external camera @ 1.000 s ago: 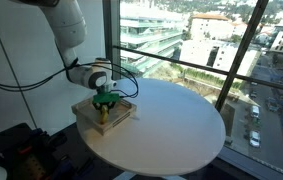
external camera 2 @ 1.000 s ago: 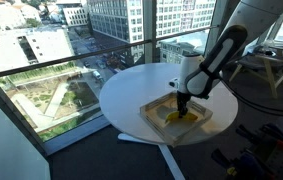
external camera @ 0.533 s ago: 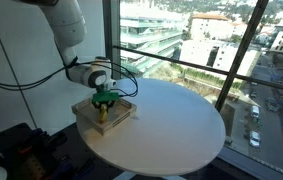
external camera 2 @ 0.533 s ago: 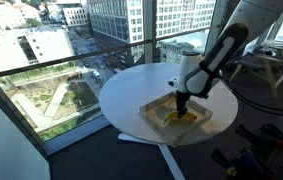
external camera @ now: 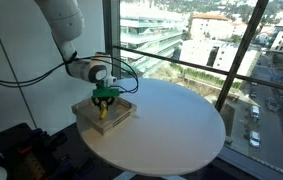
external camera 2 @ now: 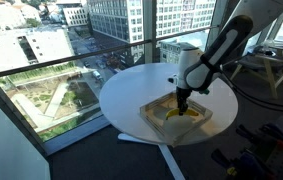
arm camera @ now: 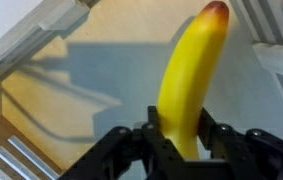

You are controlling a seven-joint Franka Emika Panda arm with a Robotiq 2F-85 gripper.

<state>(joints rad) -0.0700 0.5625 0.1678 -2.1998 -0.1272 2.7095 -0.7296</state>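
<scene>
My gripper is shut on a yellow banana with a reddish-brown tip, its fingers clamped on the middle of the fruit. In both exterior views the gripper hangs point-down over a shallow wooden tray near the edge of a round white table. The banana hangs a little above the tray floor. The tray's pale floor and rim fill the wrist view.
The table stands against floor-to-ceiling windows with a dark railing and a city far below. Dark equipment lies on the floor by the robot base. A chair-like frame stands behind the arm.
The arm has risen slightly, lifting the gripper and banana a little above the tray. The tray and table have not moved.
</scene>
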